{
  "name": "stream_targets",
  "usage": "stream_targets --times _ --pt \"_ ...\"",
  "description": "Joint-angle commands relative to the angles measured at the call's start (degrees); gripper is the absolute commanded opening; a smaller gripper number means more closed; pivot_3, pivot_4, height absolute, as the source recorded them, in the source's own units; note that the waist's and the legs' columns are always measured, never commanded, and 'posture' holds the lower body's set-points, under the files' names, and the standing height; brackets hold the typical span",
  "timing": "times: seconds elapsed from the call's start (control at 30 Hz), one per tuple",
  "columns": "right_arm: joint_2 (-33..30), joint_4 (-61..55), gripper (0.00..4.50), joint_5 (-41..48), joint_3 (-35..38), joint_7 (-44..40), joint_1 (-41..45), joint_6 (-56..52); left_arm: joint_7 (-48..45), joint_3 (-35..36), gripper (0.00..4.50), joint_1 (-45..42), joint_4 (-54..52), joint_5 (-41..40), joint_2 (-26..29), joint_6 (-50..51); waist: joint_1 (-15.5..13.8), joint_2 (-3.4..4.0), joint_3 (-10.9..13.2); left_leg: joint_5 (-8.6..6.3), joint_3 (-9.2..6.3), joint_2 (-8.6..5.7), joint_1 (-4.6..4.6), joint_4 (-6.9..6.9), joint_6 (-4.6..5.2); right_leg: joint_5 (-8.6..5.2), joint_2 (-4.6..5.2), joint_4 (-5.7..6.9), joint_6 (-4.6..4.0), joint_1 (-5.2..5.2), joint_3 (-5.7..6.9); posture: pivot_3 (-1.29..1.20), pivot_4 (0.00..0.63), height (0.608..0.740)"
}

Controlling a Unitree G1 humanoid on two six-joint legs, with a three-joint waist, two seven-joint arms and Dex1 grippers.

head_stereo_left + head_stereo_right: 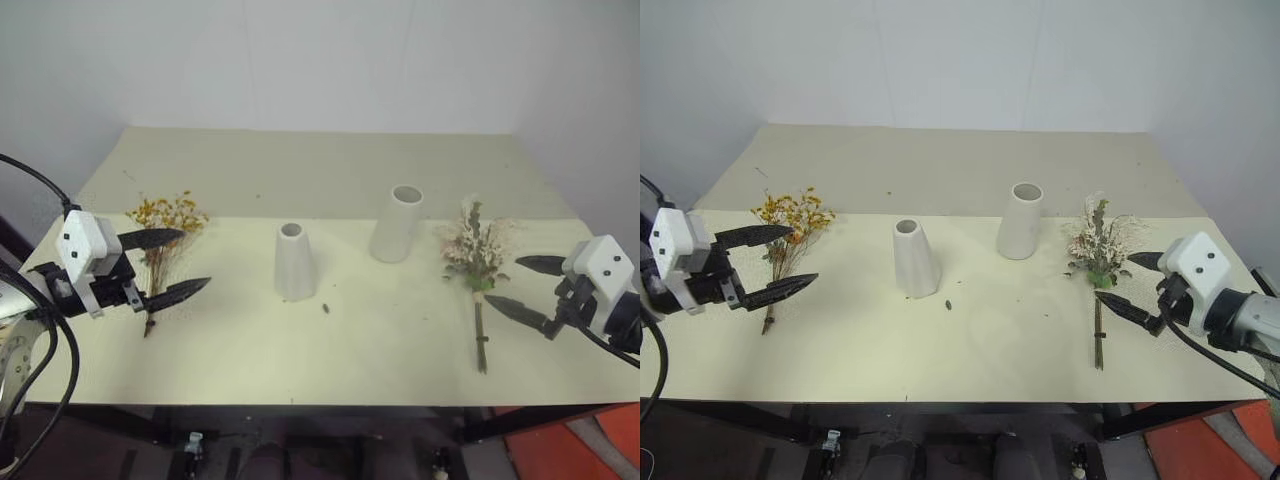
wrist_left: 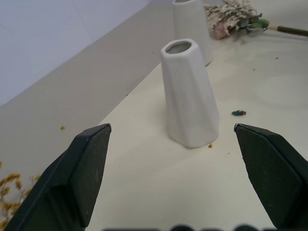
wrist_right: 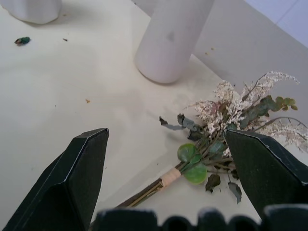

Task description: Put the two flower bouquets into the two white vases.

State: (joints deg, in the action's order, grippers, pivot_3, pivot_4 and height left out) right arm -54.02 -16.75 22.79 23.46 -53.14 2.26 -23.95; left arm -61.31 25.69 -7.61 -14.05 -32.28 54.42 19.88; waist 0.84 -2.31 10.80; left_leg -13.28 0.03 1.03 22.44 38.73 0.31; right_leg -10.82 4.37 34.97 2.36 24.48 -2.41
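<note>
Both bouquets are lying flat on the counter (image 1: 330,360) — the yellow spray (image 1: 165,225) to the left of the cone vase (image 1: 295,262), by the left gripper (image 1: 170,265) (fingers spread, empty). The pink bouquet (image 1: 477,260), stem toward the robot, is lying just past the tall vase (image 1: 397,224), nearest the right gripper (image 1: 525,287) — likewise splayed.

Soft, even light; faint shadows; sharp.

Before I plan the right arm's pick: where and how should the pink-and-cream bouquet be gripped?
Grip the pink-and-cream bouquet on its bare stems just below the tan binding wrap. It lies flat with the stems pointing toward the table's near edge. The open right gripper could probably come from above, fingers straddling the stems, clear of the blooms.
</note>
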Motion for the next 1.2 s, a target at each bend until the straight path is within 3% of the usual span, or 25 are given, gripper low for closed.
stream_targets --times 0.03,0.3,0.43,0.53,0.63,0.73,0.83,1.0,1.2 --pt "-1.02 0.98 4.5 0.19 -0.12 -0.71 1.93 0.99 0.43 3.52 4.48 1.76 -3.33 -1.56 0.68 0.74 0.0 0.01 0.01 0.0 0.0 0.0 0.0 -0.01 0.0 -0.01 0.0 0.0 -0.01 0.01 0.0 0.0 0.15 0.74" --pt "-2.48 1.59 4.5 1.66 -0.33 -4.57 3.02 0.45 1.83 3.47 4.48 3.16 -4.42 -1.78 0.37 1.38 -0.08 0.02 0.01 0.0 0.01 0.0 -0.01 -0.01 0.0 -0.01 0.0 0.03 -0.01 0.02 0.0 0.0 0.15 0.74" --pt "-2.08 0.38 4.5 1.77 0.11 -3.82 2.14 -0.38 7.75 2.25 4.48 1.22 -4.42 -0.82 0.59 6.32 -0.07 0.02 0.01 0.0 0.02 -0.01 0.0 -0.01 0.0 -0.01 0.01 0.02 -0.01 0.02 0.0 0.0 0.15 0.74" --pt "-2.25 -2.17 4.5 4.33 0.46 -3.56 3.53 -3.09 20.19 0.21 4.48 -3.72 -6.87 -0.17 1.24 20.27 -0.12 0.02 0.01 0.0 -0.01 -0.02 0.0 -0.01 0.0 0.0 0.01 0.05 0.0 0.01 0.0 0.0 0.15 0.74" --pt "-3.75 -4.82 4.5 7.28 -0.72 -5.41 7.46 -4.33 35.23 -2.56 4.48 -12.1 -11.6 1.03 -1.75 37.16 -0.07 0.0 0.03 0.01 -0.06 -0.03 -0.02 0.05 0.0 0.12 -0.01 0.05 0.21 -0.06 0.01 0.0 0.15 0.74" --pt "-4.44 -6.03 4.5 10.24 -3.66 -6.57 12.66 -6.74 43.01 -6.32 4.48 -17.66 -15.47 2.01 -3.32 53.18 0.36 -0.02 0.02 0.0 -0.07 -0.06 -0.07 0.02 0.0 0.25 -0.01 0.01 0.46 -0.12 -0.01 0.0 0.15 0.74" --pt "-5.07 -8.27 4.5 10.53 -10.26 -6.15 18.38 -10.08 49.71 -11.91 4.48 -23.15 -9.44 4.1 -3.5 71.43 0.61 -0.02 0.03 -0.03 -0.13 -0.04 -0.08 -0.01 -0.05 0.2 -0.1 0.06 0.49 -0.11 0.0 0.0 0.15 0.74" --pt "-2.9 -8.74 4.5 9.9 -18.99 -5.04 26.29 -13.76 56.65 -9.11 4.48 -23.58 -5.22 1.08 -5.69 72.62 1.26 -0.09 0.07 -0.03 -0.18 -0.04 -0.06 -0.06 -0.05 0.2 -0.08 0.08 0.46 -0.01 0.01 0.0 0.15 0.74" --pt "-0.81 -7.11 4.5 8.02 -23.7 -4.74 29.77 -13.89 63.44 -9.44 4.48 -25.05 0.76 -3.61 -3.14 72.62 0.81 -0.12 0.08 -0.03 -0.19 -0.1 0.0 -0.05 -0.05 0.2 -0.01 0.06 0.45 0.03 0.01 0.0 0.15 0.74"
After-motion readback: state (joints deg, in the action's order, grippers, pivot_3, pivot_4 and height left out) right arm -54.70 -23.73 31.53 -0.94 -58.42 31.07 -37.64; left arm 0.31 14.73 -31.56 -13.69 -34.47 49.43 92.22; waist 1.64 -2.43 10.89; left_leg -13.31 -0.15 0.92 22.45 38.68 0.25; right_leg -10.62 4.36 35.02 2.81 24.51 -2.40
